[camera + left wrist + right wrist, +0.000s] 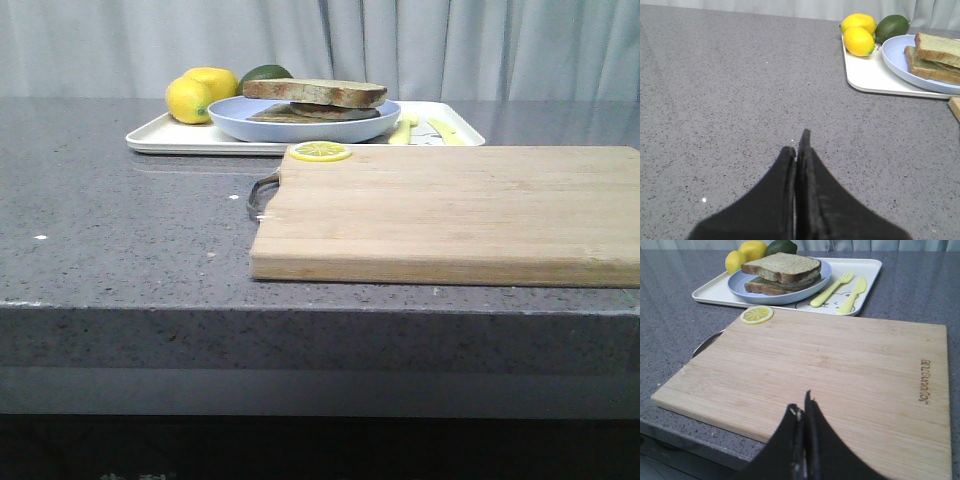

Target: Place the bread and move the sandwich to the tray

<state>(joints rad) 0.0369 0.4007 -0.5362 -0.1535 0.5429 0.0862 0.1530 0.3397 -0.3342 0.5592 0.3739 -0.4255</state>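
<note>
Front view shows the gray counter (120, 230), then the wooden cutting board (450, 210), then the white tray (170, 135) at 12 o'clock behind it. The blue plate (240, 118) sits on the tray with the sandwich (315, 98). Bread is soft, light and crumbly, so hold the plate's rim. Left end effector (799, 145) and right end effector (802, 412) are pressed closed, holding nothing.
</note>
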